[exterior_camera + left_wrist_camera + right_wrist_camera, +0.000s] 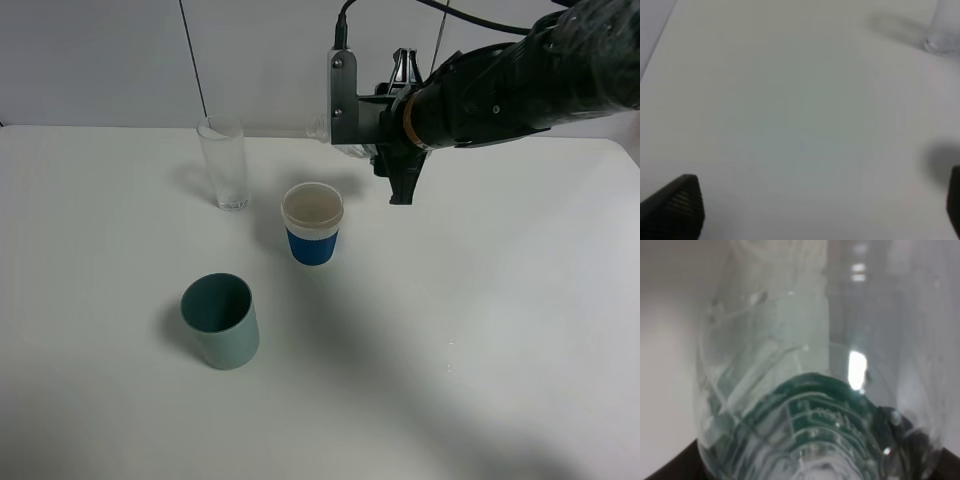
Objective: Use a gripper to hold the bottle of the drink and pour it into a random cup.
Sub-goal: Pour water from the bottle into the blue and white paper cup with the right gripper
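Note:
My right gripper [388, 128] is shut on the bottle of the drink [335, 135] and holds it tipped on its side above the table. The clear neck end points left, above and just behind the cup [312, 225], a white paper cup with a blue sleeve. No stream of liquid shows. In the right wrist view the bottle [805, 365] fills the frame, with its green label [825, 425] near the fingers. My left gripper [815, 215] is open and empty over bare table; it is out of the exterior high view.
A tall clear glass [222, 162] stands left of the paper cup; its base shows in the left wrist view [942, 35]. A teal-green plastic cup [220, 322] stands nearer the front. The white table [480, 330] ends at a wall behind.

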Robot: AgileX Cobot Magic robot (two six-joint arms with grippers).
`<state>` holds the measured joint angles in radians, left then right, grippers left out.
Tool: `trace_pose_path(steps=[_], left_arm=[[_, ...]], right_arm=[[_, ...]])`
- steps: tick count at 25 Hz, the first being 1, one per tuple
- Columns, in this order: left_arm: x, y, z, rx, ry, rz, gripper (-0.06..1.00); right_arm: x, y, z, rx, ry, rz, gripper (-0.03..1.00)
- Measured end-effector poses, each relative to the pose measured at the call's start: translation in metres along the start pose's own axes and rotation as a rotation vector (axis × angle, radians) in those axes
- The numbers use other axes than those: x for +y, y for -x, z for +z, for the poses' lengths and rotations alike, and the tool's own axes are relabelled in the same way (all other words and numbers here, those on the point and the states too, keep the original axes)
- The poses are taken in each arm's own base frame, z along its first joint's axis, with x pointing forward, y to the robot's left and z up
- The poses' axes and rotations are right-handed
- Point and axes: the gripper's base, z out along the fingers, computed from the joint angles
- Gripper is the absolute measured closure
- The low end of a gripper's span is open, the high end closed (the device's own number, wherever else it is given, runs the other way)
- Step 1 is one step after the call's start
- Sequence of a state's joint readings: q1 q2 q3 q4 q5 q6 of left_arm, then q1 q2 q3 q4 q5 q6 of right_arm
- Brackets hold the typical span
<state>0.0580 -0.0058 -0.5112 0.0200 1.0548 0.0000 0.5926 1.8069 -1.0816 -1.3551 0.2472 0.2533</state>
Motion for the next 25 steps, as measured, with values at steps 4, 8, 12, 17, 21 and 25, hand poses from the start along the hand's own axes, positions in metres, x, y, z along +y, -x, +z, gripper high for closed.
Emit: trace_pose_path(steps=[4, 8, 12, 17, 21, 25], left_arm=[[0.0000, 0.0000, 0.0000, 0.000, 0.000, 0.000, -0.04], [0.0000, 0.0000, 0.0000, 0.000, 0.000, 0.000, -0.04], [0.0000, 0.0000, 0.0000, 0.000, 0.000, 0.000, -0.04], [0.0000, 0.0000, 0.0000, 0.000, 0.000, 0.000, -0.04], [0.0000, 0.0000, 0.0000, 0.000, 0.000, 0.000, -0.04], [0.0000, 0.0000, 0.0000, 0.000, 0.000, 0.000, -0.04]], right_arm=[[-0.0001, -0.0001, 0.0000, 0.001, -0.001, -0.025, 0.42], [-0.0001, -0.0001, 0.0000, 0.001, -0.001, -0.105, 0.42], [-0.0003, -0.0008, 0.0000, 0.009, -0.003, -0.144, 0.42], [-0.0006, -0.0020, 0.0000, 0.023, -0.005, -0.173, 0.42], [-0.0010, -0.0032, -0.0001, 0.036, -0.007, -0.187, 0.42], [-0.0011, -0.0037, -0.0001, 0.041, -0.008, -0.188, 0.42]])
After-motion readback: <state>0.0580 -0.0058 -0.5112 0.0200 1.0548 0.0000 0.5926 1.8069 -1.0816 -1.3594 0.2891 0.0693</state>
